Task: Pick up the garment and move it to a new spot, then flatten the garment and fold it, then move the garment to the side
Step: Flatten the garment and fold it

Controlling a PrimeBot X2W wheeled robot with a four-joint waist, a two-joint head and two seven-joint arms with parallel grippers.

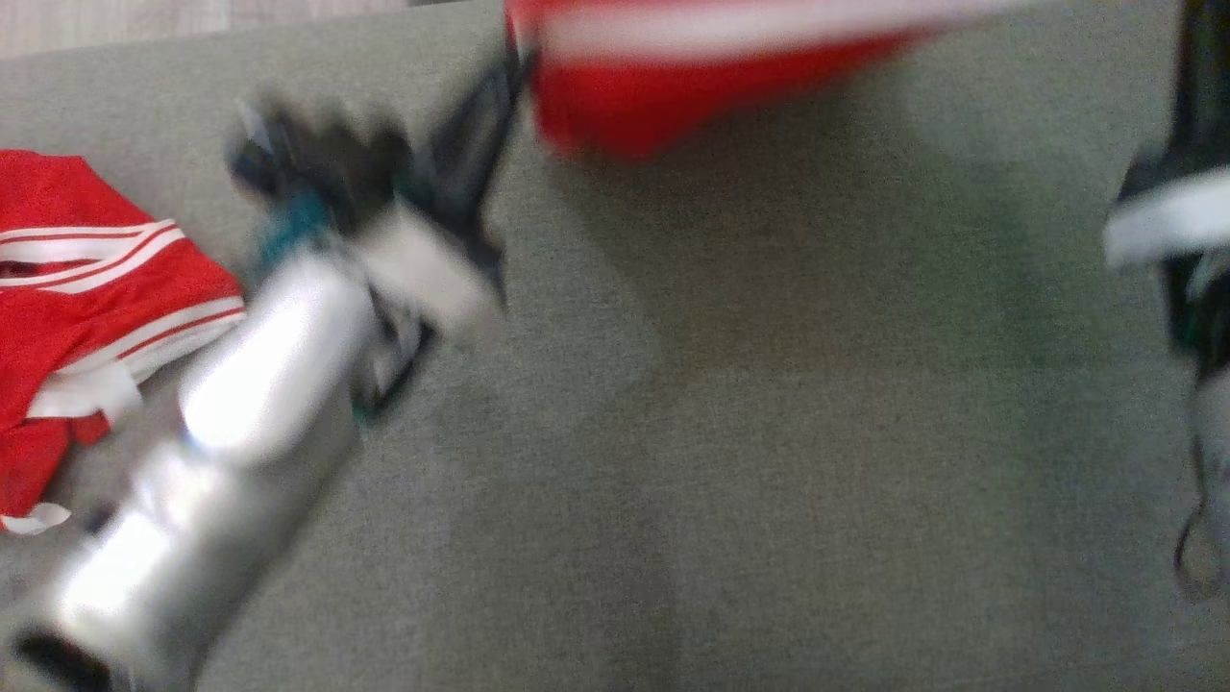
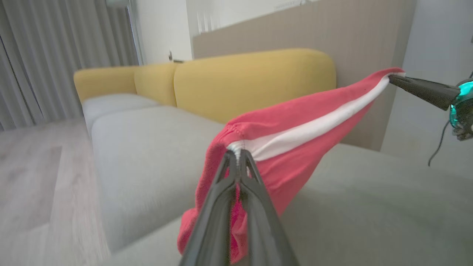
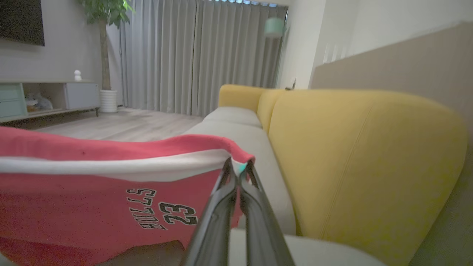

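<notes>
The left gripper (image 2: 238,157) has its two fingers pressed together on one end of the white band (image 2: 314,127) of the red garment (image 2: 295,107). The right gripper (image 3: 239,168) is clamped in the same way on the other end of this band. Between them the garment hangs stretched in the air above the far side of the grey surface (image 1: 769,432), with a yellow backrest (image 2: 251,81) behind it. A second red garment (image 1: 86,288) lies crumpled at the left edge of the surface.
</notes>
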